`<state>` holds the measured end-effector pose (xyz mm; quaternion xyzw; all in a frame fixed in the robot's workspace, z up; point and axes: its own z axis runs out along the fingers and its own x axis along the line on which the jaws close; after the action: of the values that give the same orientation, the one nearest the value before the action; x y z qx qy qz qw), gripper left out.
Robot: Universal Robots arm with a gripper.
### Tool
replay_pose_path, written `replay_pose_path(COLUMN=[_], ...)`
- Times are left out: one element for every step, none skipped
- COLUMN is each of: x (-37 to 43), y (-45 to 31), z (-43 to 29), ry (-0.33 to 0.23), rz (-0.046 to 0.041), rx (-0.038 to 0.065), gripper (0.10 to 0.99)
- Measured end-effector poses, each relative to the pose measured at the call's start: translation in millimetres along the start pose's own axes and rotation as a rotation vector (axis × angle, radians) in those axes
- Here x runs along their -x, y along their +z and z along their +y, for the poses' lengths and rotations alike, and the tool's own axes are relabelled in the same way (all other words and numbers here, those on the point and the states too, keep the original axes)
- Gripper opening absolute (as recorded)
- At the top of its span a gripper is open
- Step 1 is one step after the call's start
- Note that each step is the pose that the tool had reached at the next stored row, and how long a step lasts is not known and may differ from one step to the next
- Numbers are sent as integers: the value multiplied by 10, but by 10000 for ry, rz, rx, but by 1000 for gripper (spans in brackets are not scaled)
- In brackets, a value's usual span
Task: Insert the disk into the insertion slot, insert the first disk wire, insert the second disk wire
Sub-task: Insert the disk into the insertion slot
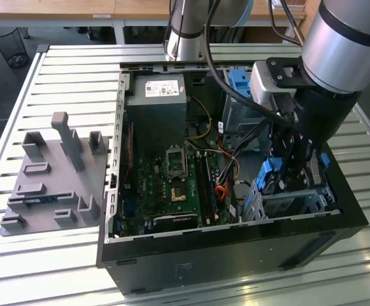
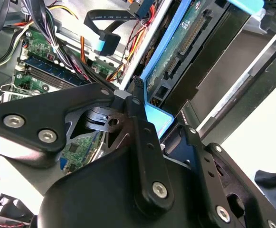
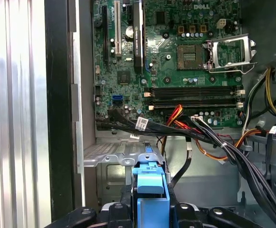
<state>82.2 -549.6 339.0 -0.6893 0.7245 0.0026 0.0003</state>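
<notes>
In the exterior view my gripper (image 1: pixel 291 167) hangs over the front right corner of the open computer case, shut on the disk (image 1: pixel 271 175), which stands on edge in its bright blue carrier. Just below it lies the insertion slot (image 1: pixel 294 203), a low grey perforated cage. The second wrist view has the black fingers (image 2: pixel 138 124) clamping the carrier's blue end (image 2: pixel 157 118), with the disk's green circuit board (image 2: pixel 185 40) beyond. In the first wrist view the blue carrier (image 3: pixel 150 190) sits over the grey cage wall (image 3: pixel 113 156). A black flat cable with a blue plug (image 2: pixel 104 43) hangs loose nearby.
The motherboard (image 1: pixel 172 182) fills the case floor, with the grey power supply (image 1: pixel 156 105) behind it. A taller cage with a blue bracket (image 1: pixel 239 83) stands at the back right. Bundled black, red and orange wires (image 3: pixel 209 137) cross near the slot. A grey fixture plate (image 1: pixel 54 178) lies on the slatted table.
</notes>
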Motion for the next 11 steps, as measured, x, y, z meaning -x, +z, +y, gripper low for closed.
replay_pose_path(x=[0, 0, 0, 0, 0, 0, -1, 0, 0, 0, 0], y=[7, 13, 18, 24, 28, 29, 29, 30, 30, 30, 29], z=[0, 0, 0, 0, 0, 0, 0, 0, 0, 0, 0], ry=[1, 1, 0, 1, 1, 2, 1, 1, 1, 1, 1], rz=[0, 0, 0, 0, -1, 1, 2, 1, 1, 1, 0], rx=[0, 0, 0, 0, -1, 1, 0, 0, 0, 0, 0], gripper=[365, 365, 365, 365, 365, 373, 373, 435, 435, 435, 435])
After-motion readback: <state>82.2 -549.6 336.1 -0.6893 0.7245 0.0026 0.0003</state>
